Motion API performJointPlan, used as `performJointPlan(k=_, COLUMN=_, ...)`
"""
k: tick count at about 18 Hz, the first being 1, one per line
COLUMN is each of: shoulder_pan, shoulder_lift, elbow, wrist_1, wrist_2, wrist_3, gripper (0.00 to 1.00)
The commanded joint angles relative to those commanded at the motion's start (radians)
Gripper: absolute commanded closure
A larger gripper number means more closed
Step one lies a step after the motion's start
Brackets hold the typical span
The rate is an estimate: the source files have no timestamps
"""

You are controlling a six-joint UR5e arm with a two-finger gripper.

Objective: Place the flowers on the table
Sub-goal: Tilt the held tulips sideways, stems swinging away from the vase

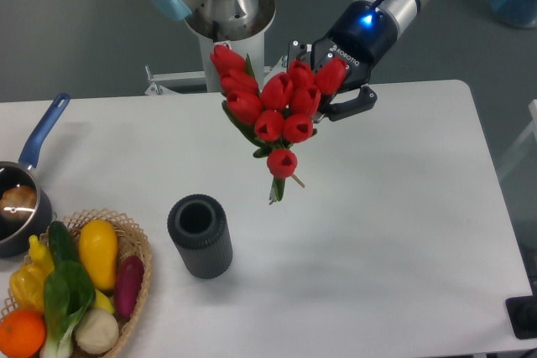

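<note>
The flowers, a bunch of red tulip buds with green leaves, hang in the air above the middle of the white table. The buds face the camera and the stems hang down away from my gripper. The gripper is shut on the stems, which the buds mostly hide. The bunch is clear of the tabletop, up and to the right of the dark ribbed vase, which stands upright and empty.
A wicker basket with vegetables and fruit, including a green leafy vegetable, sits at the front left. A dark pot with a blue handle stands at the left edge. The arm's base is behind the table.
</note>
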Motion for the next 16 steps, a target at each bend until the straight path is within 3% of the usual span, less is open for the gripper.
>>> performJointPlan(k=4, shoulder_pan=0.003, shoulder_lift=0.009, elbow=-0.008, wrist_1=-0.002, wrist_2=0.061, wrist_3=-0.005, gripper=0.76)
performJointPlan(k=8, shoulder_pan=0.005, shoulder_lift=0.018, elbow=-0.009, wrist_1=-0.015, wrist_2=0.241, wrist_3=-0.006, gripper=0.76)
performJointPlan(k=16, shoulder_pan=-0.020, shoulder_lift=0.040, elbow=-0.003, wrist_1=-0.048, wrist_2=0.451, wrist_3=-0.002, gripper=0.76)
